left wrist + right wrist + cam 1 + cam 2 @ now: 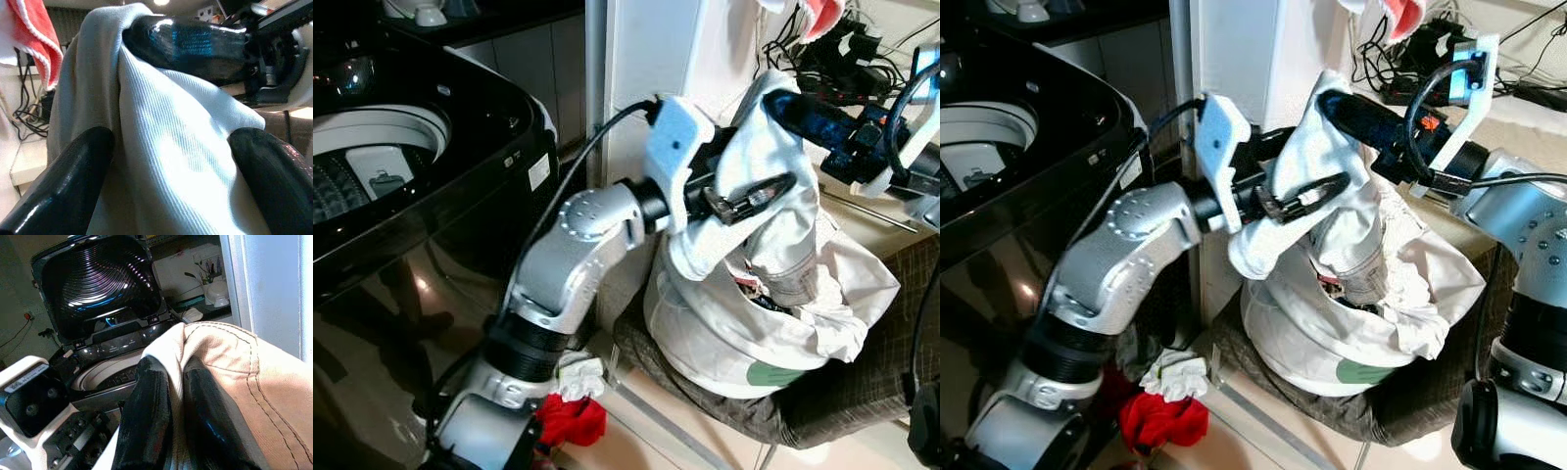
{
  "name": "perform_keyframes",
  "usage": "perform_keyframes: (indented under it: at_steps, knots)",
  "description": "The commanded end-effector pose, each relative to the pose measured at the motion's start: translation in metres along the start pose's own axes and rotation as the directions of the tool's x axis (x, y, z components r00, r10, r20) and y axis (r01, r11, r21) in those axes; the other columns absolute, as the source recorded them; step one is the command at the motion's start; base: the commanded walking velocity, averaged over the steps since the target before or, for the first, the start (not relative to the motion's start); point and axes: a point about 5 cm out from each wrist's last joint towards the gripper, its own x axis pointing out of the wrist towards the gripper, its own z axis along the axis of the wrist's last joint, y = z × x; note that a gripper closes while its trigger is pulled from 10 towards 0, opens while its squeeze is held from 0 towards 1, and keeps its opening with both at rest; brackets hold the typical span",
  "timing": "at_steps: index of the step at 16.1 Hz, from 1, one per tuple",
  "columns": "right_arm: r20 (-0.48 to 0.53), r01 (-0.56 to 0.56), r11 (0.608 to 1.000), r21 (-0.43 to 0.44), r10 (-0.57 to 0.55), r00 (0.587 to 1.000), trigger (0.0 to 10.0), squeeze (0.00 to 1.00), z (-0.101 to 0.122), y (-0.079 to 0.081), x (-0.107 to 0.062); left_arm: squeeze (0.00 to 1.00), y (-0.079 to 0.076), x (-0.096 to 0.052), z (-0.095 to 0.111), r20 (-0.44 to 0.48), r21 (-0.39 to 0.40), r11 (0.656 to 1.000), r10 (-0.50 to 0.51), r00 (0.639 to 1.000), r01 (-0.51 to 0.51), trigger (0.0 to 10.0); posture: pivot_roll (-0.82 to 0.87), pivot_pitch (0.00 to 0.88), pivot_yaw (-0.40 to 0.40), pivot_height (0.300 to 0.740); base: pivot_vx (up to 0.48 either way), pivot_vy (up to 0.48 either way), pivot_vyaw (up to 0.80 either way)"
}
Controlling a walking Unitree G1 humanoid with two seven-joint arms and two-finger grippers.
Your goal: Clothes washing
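The likeliest trouble is a dropped or snagged load; the pale garment (1332, 166) hangs from the right gripper's hold only, and if that one slips while the cloth is carried toward the washing machine (401, 166) at 9 o'clock, the loose folds could fall to the floor, where a red cloth (570, 419) and a white rag (579, 375) already lie at 6 o'clock; the lower part of the garment also trails into the white laundry bag (1332, 343), so a lift may drag the bag off the dark seat (1410, 401) it rests on.

The right gripper (171, 406) has its fingers nearly together, pinching a seam of the cloth at its highest fold, toward 1 o'clock; the left gripper (171, 176) stands wider, its fingers either side of a bunched fold lower down, near the centre.

The garment looks off-white, finely ribbed and soft; in the right wrist view it shows tan with dark stitching; it is crumpled and draped.
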Motion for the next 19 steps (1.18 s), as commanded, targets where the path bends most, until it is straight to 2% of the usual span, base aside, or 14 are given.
perform_keyframes:
  at_steps: [1, 2, 3, 8, 12, 19]
  knots:
    - [0.071, -0.064, 0.996, -0.058, 0.068, 0.995, 0.0, 0.00, 0.019, 0.014, -0.001, 0.05, -0.001, 0.002, -0.008, -0.031, -0.015, 1.000, 0.006, 1.000, -0.006, 9.5, -0.06, 0.000, -0.071, 0.740, 0.000, 0.000, 0.00]
    - [0.071, -0.063, 0.996, -0.057, 0.067, 0.995, 0.0, 0.00, 0.018, 0.014, -0.001, 0.05, -0.001, 0.002, -0.007, -0.024, -0.024, 1.000, 0.007, 1.000, -0.008, 9.5, -0.06, 0.000, -0.070, 0.740, 0.000, 0.000, 0.00]
    - [0.070, -0.061, 0.997, -0.056, 0.065, 0.995, 0.0, 0.00, 0.018, 0.014, -0.001, 0.00, 0.001, 0.002, -0.005, -0.006, -0.043, 0.999, 0.021, 1.000, -0.021, 0.0, -0.06, 0.000, -0.069, 0.740, 0.000, 0.000, 0.00]
    - [0.051, -0.045, 0.998, -0.049, 0.047, 0.998, 0.0, 0.00, 0.012, 0.013, 0.000, 0.00, 0.012, 0.000, 0.004, 0.071, -0.079, 0.993, 0.095, 0.993, -0.090, 0.0, -0.05, 0.000, -0.069, 0.740, 0.000, 0.000, 0.00]
    - [0.045, -0.033, 0.998, -0.045, 0.035, 0.998, 0.0, 0.00, 0.010, 0.012, 0.000, 0.00, 0.012, -0.001, 0.004, 0.063, -0.081, 0.993, 0.091, 0.994, -0.086, 0.0, -0.05, 0.000, -0.067, 0.740, 0.000, 0.000, 0.00]
    - [0.038, 0.002, 0.998, -0.063, 0.000, 0.999, 0.0, 0.00, 0.007, 0.010, -0.002, 0.00, 0.020, -0.003, 0.005, 0.078, -0.087, 0.986, 0.147, 0.986, -0.140, 0.0, -0.06, 0.000, -0.059, 0.740, 0.000, 0.000, 0.00]
